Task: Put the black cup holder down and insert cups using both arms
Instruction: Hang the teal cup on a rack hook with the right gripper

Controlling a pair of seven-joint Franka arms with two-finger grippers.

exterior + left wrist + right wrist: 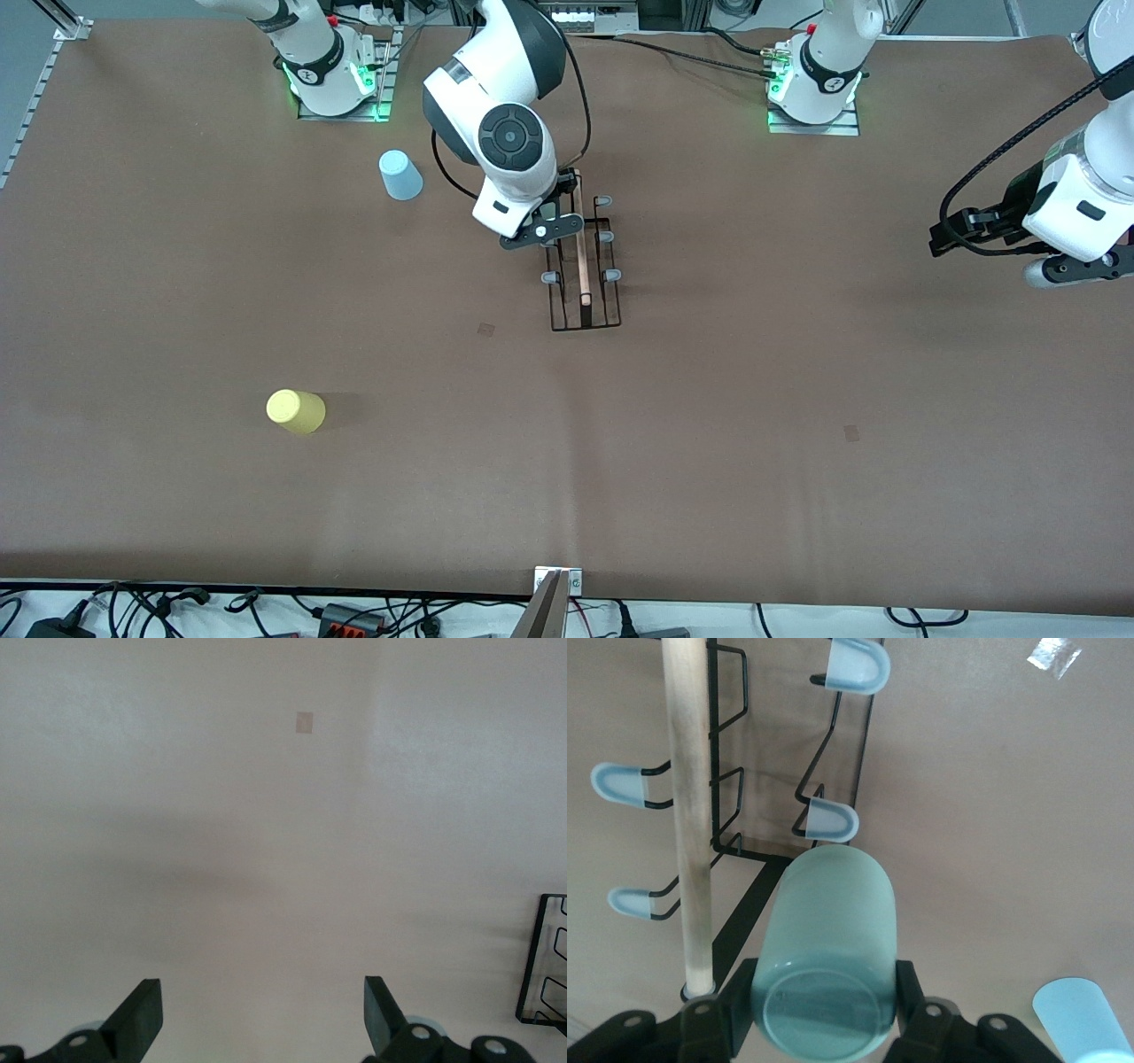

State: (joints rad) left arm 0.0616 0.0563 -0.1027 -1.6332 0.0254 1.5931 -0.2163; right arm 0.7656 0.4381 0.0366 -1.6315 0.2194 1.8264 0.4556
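Observation:
The black cup holder (585, 306) stands upright mid-table, its wooden rod (581, 266) along the top. My right gripper (560, 202) is over the rack's end nearest the arm bases, shut on a pale green cup (833, 930). The cup's base faces the wrist camera and its other end lies close to a grey-tipped peg (830, 820), beside the rod (687, 815). A light blue cup (400, 175) (1076, 1014) sits toward the right arm's base. A yellow cup (296, 411) rests nearer the front camera. My left gripper (943, 239) (263, 1014) waits open at the left arm's end; a rack corner (542, 966) shows.
Small tape marks (485, 329) (851, 432) (304, 722) lie on the brown table cover. The arm bases (337, 75) (815, 89) stand along the edge farthest from the front camera. Cables and a metal bracket (558, 585) line the nearest edge.

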